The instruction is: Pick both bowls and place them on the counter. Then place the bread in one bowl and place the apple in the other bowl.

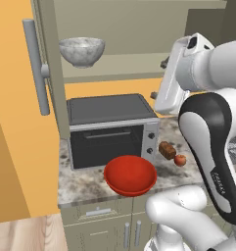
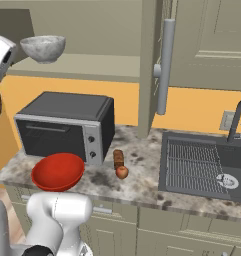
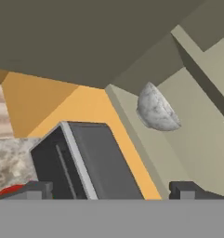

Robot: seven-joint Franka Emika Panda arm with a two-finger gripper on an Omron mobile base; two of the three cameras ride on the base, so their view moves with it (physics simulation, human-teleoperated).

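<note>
The red bowl [image 1: 130, 175] was found already set on the table [image 1: 80, 184], in front of the toaster oven [image 1: 112, 130]. The bread [image 1: 167, 150] and the apple [image 1: 180, 160] were noted just beside each other on the table, to the right of the oven and near the red bowl, neither yet in a bowl. The marbled bowl [image 1: 82, 51] was seen upright on the open cabinet shelf [image 1: 114, 68] above the oven, not yet brought down.

The tool [image 3: 113, 190] was recorded as spread wide, with nothing between its fingertips [image 3: 36, 189]. It was held raised, above the level of the oven top and to the right of the shelf opening as seen from the left base camera.

The governing relation: in the hand view the marbled bowl [image 3: 157, 109] lay ahead of the tool and well apart from it, off to one side of the line between the fingertips, with its rim seen edge-on because of the hand's roll. A bowl has no long axis; the rim is judged the likely place for a grasp. It is judged that the next move requires a reach into the shelf and a re-aim toward the bowl, with the cabinet frame [image 1: 51, 73] a possible obstruction
</note>
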